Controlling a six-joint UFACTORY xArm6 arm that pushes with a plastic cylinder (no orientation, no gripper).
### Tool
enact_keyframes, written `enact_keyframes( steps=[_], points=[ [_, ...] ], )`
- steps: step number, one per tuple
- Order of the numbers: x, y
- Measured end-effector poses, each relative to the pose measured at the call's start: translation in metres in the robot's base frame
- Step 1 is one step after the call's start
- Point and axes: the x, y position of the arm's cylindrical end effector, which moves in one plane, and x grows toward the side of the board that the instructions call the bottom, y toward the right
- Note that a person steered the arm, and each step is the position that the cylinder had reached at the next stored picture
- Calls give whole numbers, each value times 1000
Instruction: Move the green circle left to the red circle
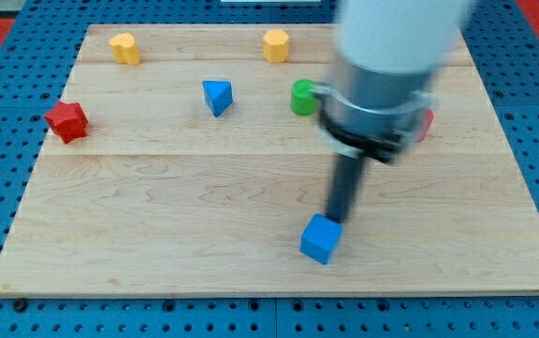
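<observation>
The green circle (302,97) sits on the wooden board (157,216) at upper middle, its right side partly hidden by the arm. The red circle (424,124) shows only as a sliver at the arm's right edge. My tip (336,218) is near the board's lower middle, down behind the blue cube (321,238). The tip is well below the green circle and slightly to its right.
A blue triangle (217,96) lies left of the green circle. A red star-shaped block (67,121) is at the left edge. A yellow block (125,47) and another yellow block (276,44) sit along the top edge. The arm's grey-white body (387,66) covers the upper right.
</observation>
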Motion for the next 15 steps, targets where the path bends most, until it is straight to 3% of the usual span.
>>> enact_keyframes(
  steps=[1, 2, 3, 4, 6, 7, 8, 9, 10, 11, 12, 13, 14, 15],
  points=[
    [-30, -7],
    [-25, 65],
    [46, 98],
    [46, 25],
    [-16, -166],
    [-1, -125],
    [18, -157],
    [7, -231],
    [5, -203],
    [-21, -180],
    [-86, -172],
    [-161, -205],
    [-208, -194],
    [-211, -148]
  ],
)
